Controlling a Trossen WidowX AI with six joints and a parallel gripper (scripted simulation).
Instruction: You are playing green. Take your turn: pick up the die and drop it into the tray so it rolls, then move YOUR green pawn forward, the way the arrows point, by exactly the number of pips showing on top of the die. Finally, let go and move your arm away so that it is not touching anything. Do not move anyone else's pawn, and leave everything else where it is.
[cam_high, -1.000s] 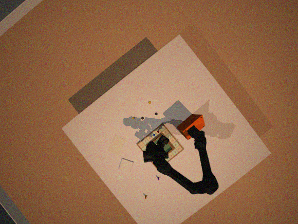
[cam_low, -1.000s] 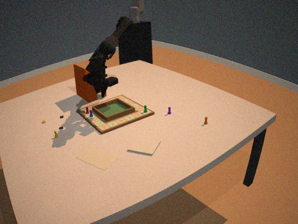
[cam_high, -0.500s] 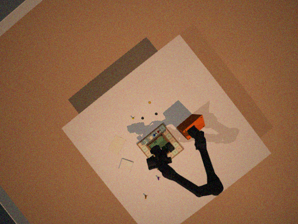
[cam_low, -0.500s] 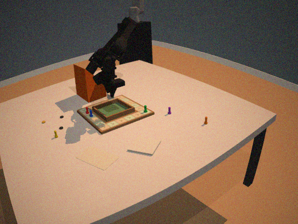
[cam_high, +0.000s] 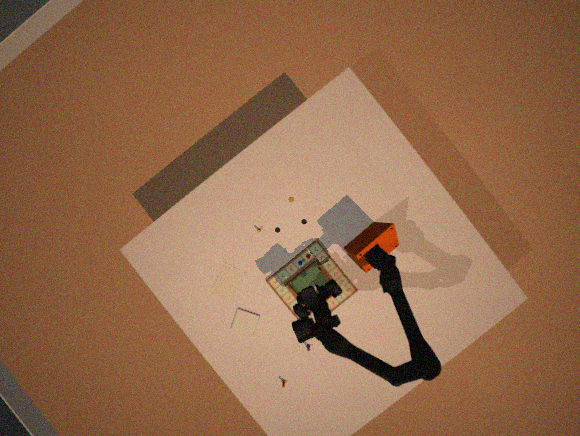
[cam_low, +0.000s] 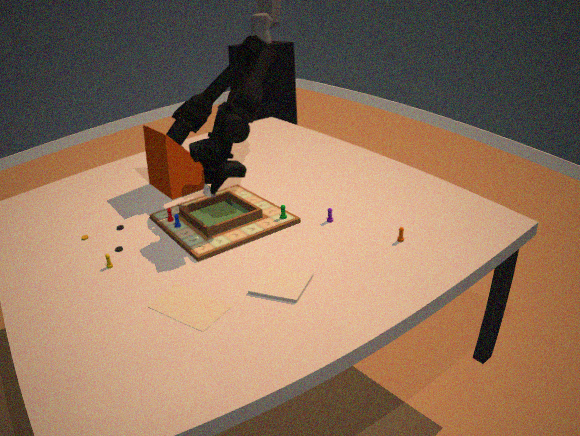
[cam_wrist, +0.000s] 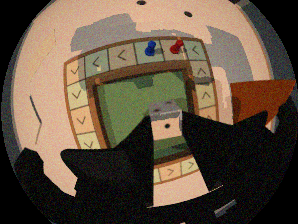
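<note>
While clamped between the fingers, the die (cam_wrist: 165, 116) hangs above the tray (cam_wrist: 123, 99).

In the exterior view the board (cam_low: 227, 245) lies at centre left of the table (cam_low: 350, 280), with the tray (cam_low: 220, 225) set in its middle; two pawns (cam_low: 173, 218) stand on its left end and another pawn (cam_low: 283, 212) on its right end. The tool (cam_low: 216, 186), closed on the die (cam_wrist: 165, 115), hangs over the tray's upper-left rim, just right of the block (cam_low: 167, 165). Two sheets (cam_low: 280, 289) lie lower in the frame, below the board.
</note>
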